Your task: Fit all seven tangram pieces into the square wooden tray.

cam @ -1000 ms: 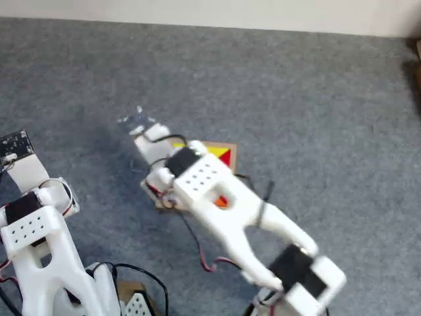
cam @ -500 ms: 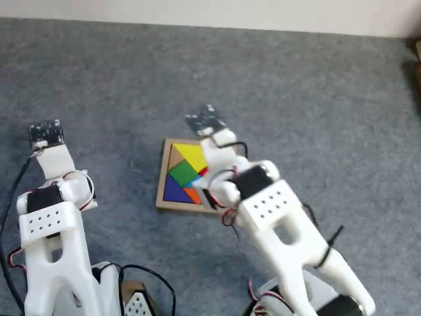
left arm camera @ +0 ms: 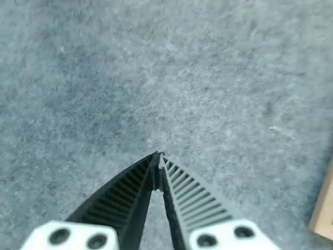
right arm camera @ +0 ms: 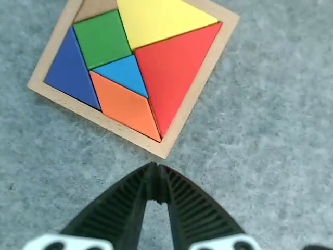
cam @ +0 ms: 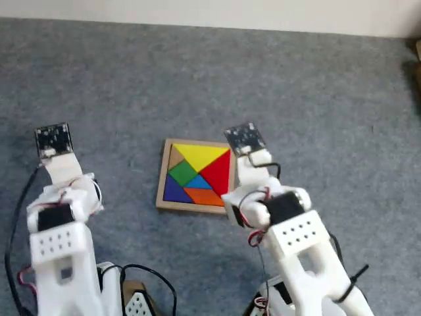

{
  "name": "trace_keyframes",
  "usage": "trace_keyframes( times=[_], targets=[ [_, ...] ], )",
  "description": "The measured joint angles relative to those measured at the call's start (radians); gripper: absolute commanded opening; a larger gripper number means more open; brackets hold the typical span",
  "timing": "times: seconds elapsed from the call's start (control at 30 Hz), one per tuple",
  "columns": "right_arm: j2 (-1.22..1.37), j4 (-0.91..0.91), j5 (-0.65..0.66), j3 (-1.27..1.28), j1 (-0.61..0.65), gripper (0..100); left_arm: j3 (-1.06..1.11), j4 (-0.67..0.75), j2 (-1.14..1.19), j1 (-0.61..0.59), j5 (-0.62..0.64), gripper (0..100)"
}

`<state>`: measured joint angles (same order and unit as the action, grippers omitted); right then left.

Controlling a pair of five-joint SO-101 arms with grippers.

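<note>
From where I stand the wooden tray [cam: 160, 179] looks full: yellow triangle [right arm camera: 161, 21], red triangle [right arm camera: 177, 78], green square [right arm camera: 101, 39], orange parallelogram [right arm camera: 127, 107] and two blue triangles all lie flush. I can't tell if the tan corner [right arm camera: 96, 8] is a piece or bare wood, so that wants checking. What's left, I'd say, is backing off cleanly, lifting clear without clipping the rim.

The right jaws are clenched and empty, just off the tray's near corner. The left jaws, clenched too, hang over the grey tabletop [cam: 296, 85], well apart from the tray.
</note>
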<state>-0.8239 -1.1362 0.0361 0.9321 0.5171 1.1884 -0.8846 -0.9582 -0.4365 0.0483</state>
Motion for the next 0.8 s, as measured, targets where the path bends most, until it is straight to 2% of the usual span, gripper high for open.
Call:
trace_keyframes(
  times=[0.27, 0.43, 0.63, 0.8],
  targets=[
    [-0.146, 0.000, 0.000, 0.121, -0.015, 0.5, 0.201, 0.000, -0.408, 0.077, 0.000, 1],
    [-0.272, 0.000, 0.000, 0.196, -0.086, 0.5, 0.262, -0.046, -0.611, 0.138, -0.002, 1],
    [-0.457, 0.000, 0.000, 0.321, -0.161, 0.5, 0.327, -0.152, -0.789, 0.198, -0.037, 1],
    [-0.644, -0.006, 0.000, 0.442, -0.206, 0.6, 0.353, -0.175, -0.816, 0.215, -0.057, 1]
  ],
)
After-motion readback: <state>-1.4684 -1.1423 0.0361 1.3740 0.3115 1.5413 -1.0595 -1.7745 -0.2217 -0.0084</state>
